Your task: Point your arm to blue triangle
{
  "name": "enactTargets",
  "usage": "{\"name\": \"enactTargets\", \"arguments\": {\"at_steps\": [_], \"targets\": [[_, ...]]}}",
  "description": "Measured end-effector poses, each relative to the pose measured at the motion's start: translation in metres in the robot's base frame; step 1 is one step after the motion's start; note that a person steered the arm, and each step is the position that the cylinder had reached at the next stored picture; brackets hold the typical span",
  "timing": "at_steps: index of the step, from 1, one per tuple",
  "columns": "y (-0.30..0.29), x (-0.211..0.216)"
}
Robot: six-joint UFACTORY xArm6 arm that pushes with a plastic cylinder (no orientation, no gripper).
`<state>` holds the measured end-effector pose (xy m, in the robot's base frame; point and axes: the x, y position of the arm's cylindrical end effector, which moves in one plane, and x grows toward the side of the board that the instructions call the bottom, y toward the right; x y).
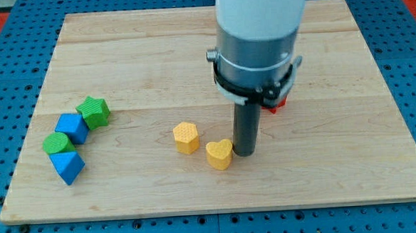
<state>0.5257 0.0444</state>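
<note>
The blue triangle [68, 166] lies near the view's bottom left of the wooden board [205, 59]. Just above it sit a green round block [57, 144], a blue cube [72, 128] and a green star [93, 112] in a diagonal chain. My tip [244, 153] rests on the board near the middle, touching the right side of a yellow heart [220, 154]. A yellow hexagon [186, 137] lies left of the heart. The tip is far to the right of the blue triangle.
A red block [276, 103] shows partly behind the arm's grey collar [255, 64], right of the rod. The board lies on a blue perforated table [2, 141].
</note>
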Motion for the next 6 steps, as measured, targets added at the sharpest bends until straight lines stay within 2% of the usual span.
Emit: {"name": "enactTargets", "arguments": {"at_steps": [1,2,3,5,6], "targets": [[0.024,0.048],[-0.043,0.091],[-0.135,0.089],[-0.273,0.079],[-0.289,0.043]]}}
